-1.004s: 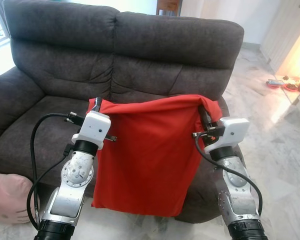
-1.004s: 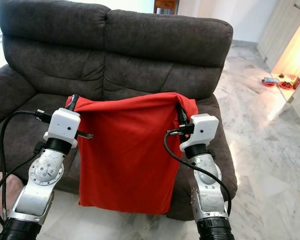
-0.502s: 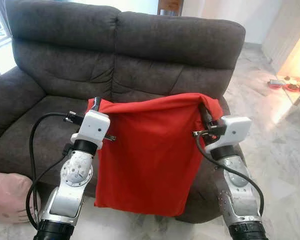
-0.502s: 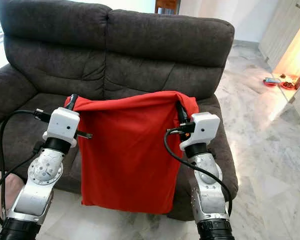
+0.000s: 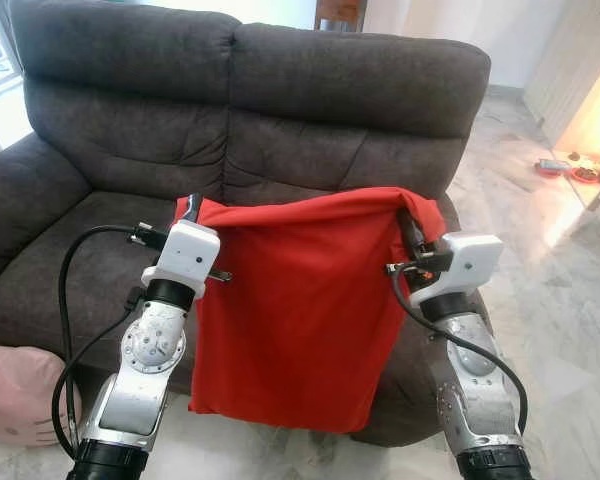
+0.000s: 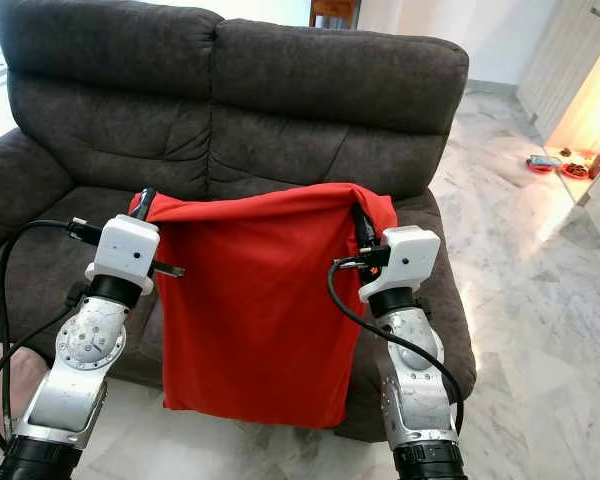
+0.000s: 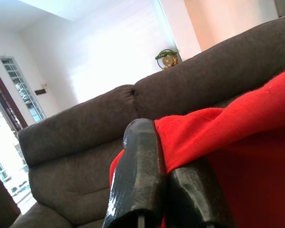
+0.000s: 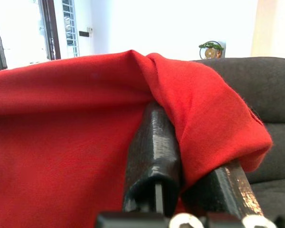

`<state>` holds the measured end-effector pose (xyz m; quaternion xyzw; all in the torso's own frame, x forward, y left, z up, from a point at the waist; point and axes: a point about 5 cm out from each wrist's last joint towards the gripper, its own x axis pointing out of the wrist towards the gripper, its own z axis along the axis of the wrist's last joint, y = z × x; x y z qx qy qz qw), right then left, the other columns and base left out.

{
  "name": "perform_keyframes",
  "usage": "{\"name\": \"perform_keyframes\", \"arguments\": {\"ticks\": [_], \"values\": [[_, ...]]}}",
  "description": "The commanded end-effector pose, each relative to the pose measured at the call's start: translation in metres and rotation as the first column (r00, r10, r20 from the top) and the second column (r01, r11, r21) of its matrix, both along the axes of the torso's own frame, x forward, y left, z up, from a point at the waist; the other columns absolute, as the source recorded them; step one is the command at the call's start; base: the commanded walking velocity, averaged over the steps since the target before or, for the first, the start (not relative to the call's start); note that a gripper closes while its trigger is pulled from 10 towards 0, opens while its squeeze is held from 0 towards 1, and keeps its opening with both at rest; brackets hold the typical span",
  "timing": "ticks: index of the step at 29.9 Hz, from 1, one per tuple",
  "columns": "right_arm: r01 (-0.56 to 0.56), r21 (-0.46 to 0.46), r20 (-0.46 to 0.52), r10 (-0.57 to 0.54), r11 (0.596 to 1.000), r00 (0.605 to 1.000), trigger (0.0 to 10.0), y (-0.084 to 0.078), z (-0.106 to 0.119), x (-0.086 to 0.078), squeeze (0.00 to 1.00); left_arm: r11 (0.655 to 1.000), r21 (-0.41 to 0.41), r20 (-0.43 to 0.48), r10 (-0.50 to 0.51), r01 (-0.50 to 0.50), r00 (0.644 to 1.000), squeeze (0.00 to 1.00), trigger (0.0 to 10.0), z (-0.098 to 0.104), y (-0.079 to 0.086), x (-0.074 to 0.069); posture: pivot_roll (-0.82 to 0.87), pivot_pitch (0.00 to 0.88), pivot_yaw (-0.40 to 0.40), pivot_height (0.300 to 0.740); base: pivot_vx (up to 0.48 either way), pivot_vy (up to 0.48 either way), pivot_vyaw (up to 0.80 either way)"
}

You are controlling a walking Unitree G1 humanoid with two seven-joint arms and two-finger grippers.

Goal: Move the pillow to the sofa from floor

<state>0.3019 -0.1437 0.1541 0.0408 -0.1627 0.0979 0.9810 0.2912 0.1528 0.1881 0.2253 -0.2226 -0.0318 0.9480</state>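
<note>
A humanoid robot holds a red pillow [image 5: 300, 310] by its two top corners in front of a dark grey sofa [image 5: 250, 110], the cover hanging flat like a banner between its silver arms. The left end effector [image 5: 193, 208] pinches the pillow's upper left corner, its two black fingers [image 7: 137, 175] closed tight on a fold of red cloth; the right end effector [image 5: 408, 228] is likewise clamped on the upper right corner, fabric bunched over the fingertips [image 8: 154, 142]. The two-point grip appears chosen to keep the limp pillow spread and lifted clear of the marble floor [image 5: 560, 290], its lower edge hanging just in front of the seat front. A pale pink cushion [image 5: 15, 395] lies on the floor beside the left arm. Compared with half a second ago, almost nothing has changed: both grips are unchanged and the pillow hangs at the same height. The pillow is airborne but not yet over the seat, so the carry looks well advanced, with placement left.
</note>
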Motion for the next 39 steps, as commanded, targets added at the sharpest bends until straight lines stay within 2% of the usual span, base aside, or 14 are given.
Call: {"name": "perform_keyframes", "arguments": {"ticks": [1, 11, 39], "values": [[0.02, 0.021, 0.107, -0.022, 1.0, 0.994, 10.0, -0.004, 0.025, -0.001, 0.0, 1.0, -0.006, 0.094, 0.004, -0.004, 0.996, 0.0, 10.0, 0.022, 0.001, -0.003, 0.12, 0.0, -0.071, 0.74, 0.0, 0.0, 0.0], [0.017, 0.029, 0.127, -0.021, 0.999, 0.992, 10.0, -0.003, 0.032, 0.001, 0.0, 1.0, -0.005, 0.113, 0.005, -0.005, 0.994, 0.0, 10.0, 0.029, 0.002, -0.001, 0.12, 0.0, -0.072, 0.74, 0.0, 0.0, 0.0], [0.01, 0.035, 0.129, -0.014, 0.999, 0.992, 10.0, 0.002, 0.034, 0.001, 0.0, 1.0, 0.001, 0.13, 0.0, 0.0, 0.992, 0.0, 10.0, 0.036, 0.001, 0.002, 0.13, 0.0, -0.072, 0.74, 0.288, 0.0, 0.0]]}}
